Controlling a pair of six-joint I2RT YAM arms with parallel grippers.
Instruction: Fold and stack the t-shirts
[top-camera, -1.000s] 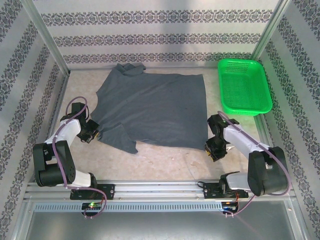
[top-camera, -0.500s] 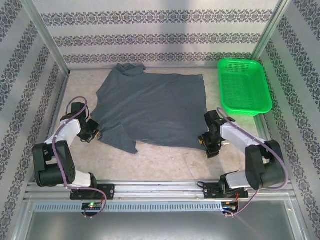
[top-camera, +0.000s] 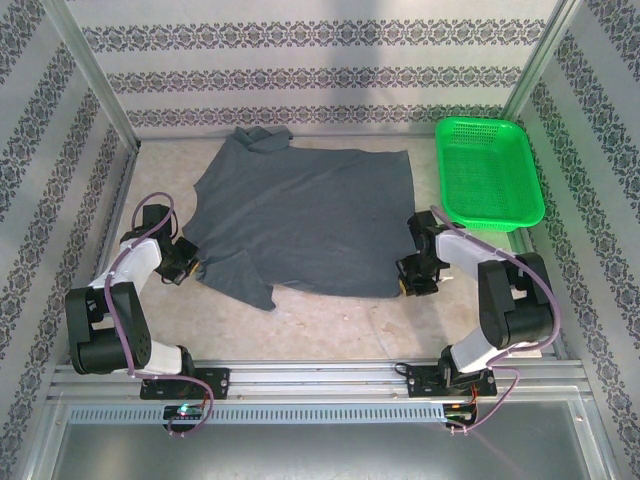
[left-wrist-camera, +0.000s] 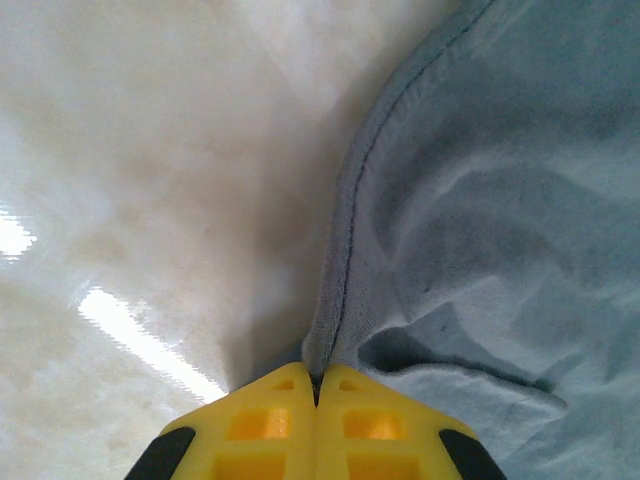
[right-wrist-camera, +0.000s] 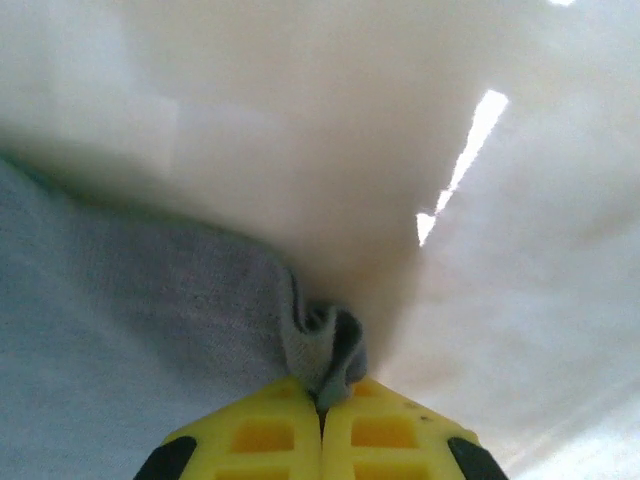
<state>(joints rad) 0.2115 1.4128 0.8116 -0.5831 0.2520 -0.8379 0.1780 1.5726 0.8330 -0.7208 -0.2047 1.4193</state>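
Observation:
A dark slate-grey t-shirt (top-camera: 305, 215) lies spread flat over the middle of the table. At its near-left edge, by the sleeve, my left gripper (top-camera: 192, 268) is shut on the hem. The left wrist view shows the seamed edge of the t-shirt (left-wrist-camera: 480, 200) pinched between the yellow fingertips (left-wrist-camera: 260, 425) of my left gripper (left-wrist-camera: 316, 392). My right gripper (top-camera: 403, 284) is shut on the near-right corner. In the right wrist view a bunched fold of the t-shirt (right-wrist-camera: 130, 330) is clamped in my right gripper (right-wrist-camera: 322, 398).
A green plastic basket (top-camera: 488, 172) stands at the back right, just right of the shirt. Patterned walls close in the back and both sides. Bare pale tabletop (top-camera: 330, 325) runs between the shirt's near edge and the arm bases.
My right gripper has moved left and farther in to the shirt's near-right corner and closed on it. The left gripper has kept its hold without moving.

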